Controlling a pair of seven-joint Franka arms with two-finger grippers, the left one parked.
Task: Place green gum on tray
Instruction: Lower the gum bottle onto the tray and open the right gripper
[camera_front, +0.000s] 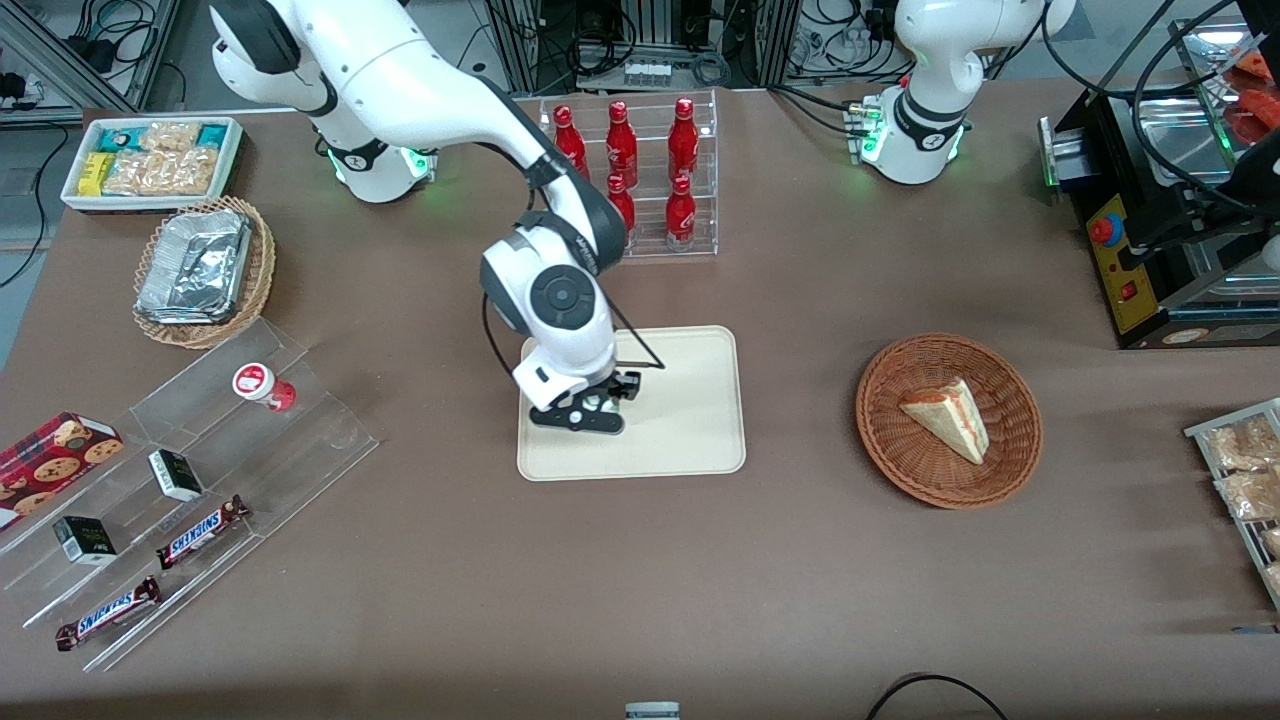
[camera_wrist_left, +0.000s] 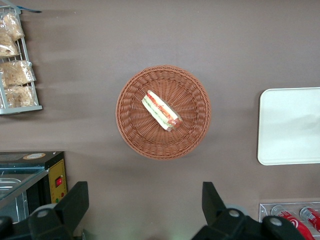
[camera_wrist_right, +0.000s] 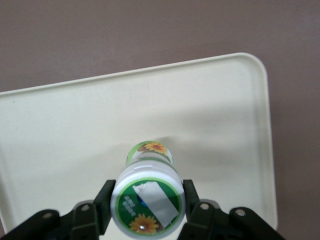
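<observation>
Right wrist view: green gum (camera_wrist_right: 147, 202) clamped between the two fingers (camera_wrist_right: 102, 202), lid facing the camera, body pointing down toward the tray (camera_wrist_right: 65, 130).
Jaws: closed on the green gum, one finger against each side just under the white lid.
Green gum: upright in the grasp, directly over the cream surface; cannot tell whether its base touches the tray or hangs just above it.
Front view: gripper (camera_front: 590, 408) low over the tray (camera_front: 690, 400), at the part toward the working arm's end; bottle mostly hidden by the fingers.
Tray: flat on the brown table (camera_front: 700, 580), under and around the jaws, bare apart from the held bottle.
Red gum bottle (camera_front: 262, 386): on the clear acrylic stand (camera_front: 240, 440), well apart from the jaws, toward the working arm's end.
Wicker basket (camera_front: 948, 420): holding a sandwich wedge (camera_front: 950, 415), well apart from the jaws, toward the parked arm's end.
</observation>
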